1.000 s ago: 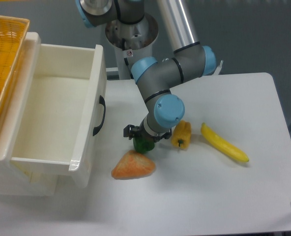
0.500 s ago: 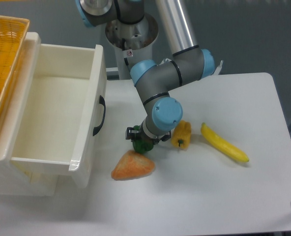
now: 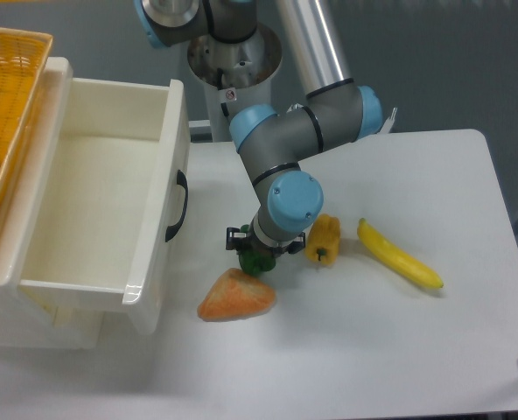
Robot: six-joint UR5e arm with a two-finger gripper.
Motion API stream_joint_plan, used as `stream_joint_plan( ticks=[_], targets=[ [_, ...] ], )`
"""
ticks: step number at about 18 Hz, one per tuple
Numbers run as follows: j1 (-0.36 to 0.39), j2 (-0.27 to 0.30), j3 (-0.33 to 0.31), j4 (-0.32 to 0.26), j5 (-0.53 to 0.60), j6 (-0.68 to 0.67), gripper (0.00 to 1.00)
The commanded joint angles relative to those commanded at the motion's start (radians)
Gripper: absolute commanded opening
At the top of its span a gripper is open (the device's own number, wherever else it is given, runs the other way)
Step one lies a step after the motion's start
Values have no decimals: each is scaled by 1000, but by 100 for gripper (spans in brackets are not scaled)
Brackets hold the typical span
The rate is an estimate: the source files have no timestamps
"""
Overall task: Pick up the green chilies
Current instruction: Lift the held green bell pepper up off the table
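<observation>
The green chilies [image 3: 254, 262], a small glossy dark-green pepper-shaped toy, rest on the white table [image 3: 373, 350] just above an orange wedge-shaped piece [image 3: 236, 295]. My gripper [image 3: 256, 250] reaches down over the chilies, with a black finger on each side, and looks shut on them. The wrist hides the top of the chilies. They still sit at table level.
A yellow-orange pepper [image 3: 323, 239] stands just right of the gripper. A long yellow banana-like piece [image 3: 399, 255] lies further right. An open white drawer [image 3: 158, 219] is at the left, with its black handle [image 3: 180, 206] near the gripper. A yellow basket [image 3: 10, 87] is at the far left.
The gripper has shifted slightly left and down over the green chilies, and its fingers have drawn in around them. The other objects have not moved.
</observation>
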Motion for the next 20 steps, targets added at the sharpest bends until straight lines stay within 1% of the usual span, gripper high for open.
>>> stream_joint_plan(
  ticks=[4, 8, 10, 12, 15, 18, 20],
  targets=[
    [9, 75, 14, -3, 2, 136, 38],
    [21, 117, 14, -3, 24, 308, 38],
    [28, 130, 8, -17, 43, 403, 38],
    [49, 147, 8, -34, 44, 445, 38],
    [72, 164, 9, -43, 44, 498, 38],
    [100, 180, 12, -80, 43, 593, 34],
    [107, 186, 14, -84, 44, 614, 34]
  ],
)
